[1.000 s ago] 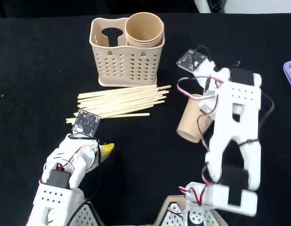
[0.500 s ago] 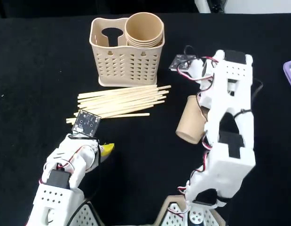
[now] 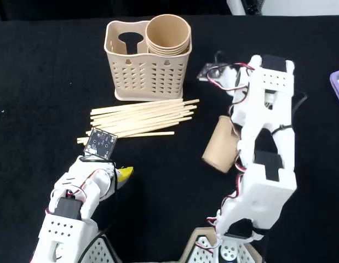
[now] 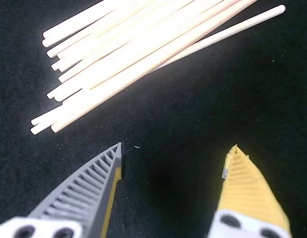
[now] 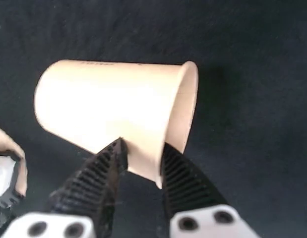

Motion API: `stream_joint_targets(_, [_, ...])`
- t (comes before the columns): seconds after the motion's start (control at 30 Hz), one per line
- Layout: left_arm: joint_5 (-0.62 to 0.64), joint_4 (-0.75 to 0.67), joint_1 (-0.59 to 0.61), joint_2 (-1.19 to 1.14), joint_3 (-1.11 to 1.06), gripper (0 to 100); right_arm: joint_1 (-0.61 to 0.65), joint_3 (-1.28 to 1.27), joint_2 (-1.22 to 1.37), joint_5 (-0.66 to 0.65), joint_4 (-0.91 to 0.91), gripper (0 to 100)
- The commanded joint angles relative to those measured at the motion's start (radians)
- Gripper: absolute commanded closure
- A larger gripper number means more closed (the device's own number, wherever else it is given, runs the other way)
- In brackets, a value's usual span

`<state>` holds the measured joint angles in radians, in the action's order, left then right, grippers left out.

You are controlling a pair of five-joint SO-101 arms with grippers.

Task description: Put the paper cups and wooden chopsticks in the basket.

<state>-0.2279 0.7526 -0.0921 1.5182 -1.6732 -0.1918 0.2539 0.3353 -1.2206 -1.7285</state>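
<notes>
Bare black tabletop [image 3: 43, 71] is left open to the left of the basket [image 3: 142, 76] and between the chopsticks [image 3: 142, 116] and the paper cup [image 3: 219, 147]. The beige slotted basket is set near the far edge, with stacked cups [image 3: 168, 33] in its right compartment. The pale chopsticks are bundled just before it, lengthwise left to right. The tan cup is laid on its side, its axis slanted near-left to far-right, and is pinched at the rim by the narrow jaws of the right gripper [image 5: 142, 148]. The jaws of the left gripper [image 4: 177, 148] are held wide near the chopstick ends.
</notes>
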Motion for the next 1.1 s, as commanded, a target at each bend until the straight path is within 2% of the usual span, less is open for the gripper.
stream_joint_targets(0.0, [0.002, -0.018, 0.007, 0.006, 0.007, 68, 0.017, -0.022, -0.162, 0.084, -0.029, 98.7])
stream_joint_targets(0.23, [0.002, -0.018, 0.007, 0.006, 0.007, 68, 0.018, -0.197, -0.461, 0.172, 0.003, 98.7])
stream_joint_targets(0.57, [0.002, -0.018, 0.007, 0.006, 0.007, 68, 0.126, -0.682, -0.599, 0.190, 0.374, 98.8])
stream_joint_targets(0.8, [0.002, -0.018, 0.005, 0.006, 0.007, 68, 0.129, -0.714, -0.595, 0.242, 0.408, 98.5])
stream_joint_targets(1.07, [0.002, -0.018, 0.005, 0.006, 0.007, 68, 0.129, -0.717, -0.599, 0.245, 0.413, 98.8])
